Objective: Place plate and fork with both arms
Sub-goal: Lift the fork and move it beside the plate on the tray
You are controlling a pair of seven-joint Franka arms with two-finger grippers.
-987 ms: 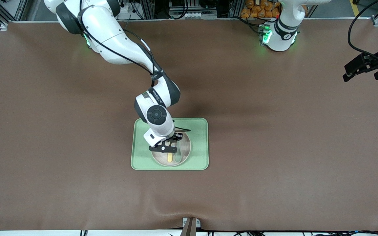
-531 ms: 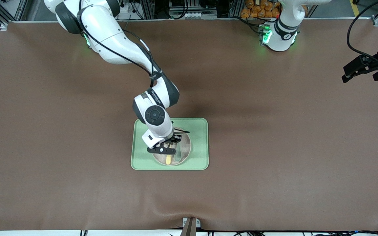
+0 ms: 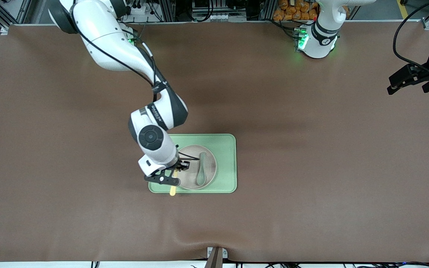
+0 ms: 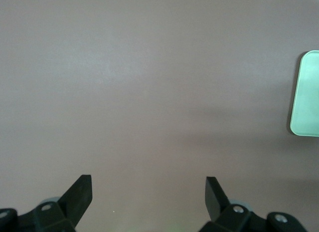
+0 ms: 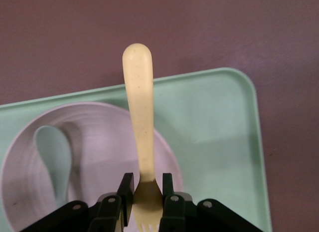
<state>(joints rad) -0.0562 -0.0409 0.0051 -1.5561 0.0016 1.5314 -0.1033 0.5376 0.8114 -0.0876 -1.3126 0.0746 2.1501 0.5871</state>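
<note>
tray [image 3: 225,163]: light green, mid-table | spoon [image 3: 201,172]: grey-green, over tray

A high front camera faces both arm bases across the worktop [image 3: 311,167], while each wrist camera looks down closely, all three sharing the green tray [image 3: 225,163].

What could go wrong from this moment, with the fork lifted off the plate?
1. The right gripper pinches the yellow fork near its tines, so the long handle may swing or slip in transit.
2. The handle hangs over the green tray rim beside the plate; a low move might clip either and jostle the grey-green spoon.
3. The left gripper waits open at the table's edge, far off.
</note>
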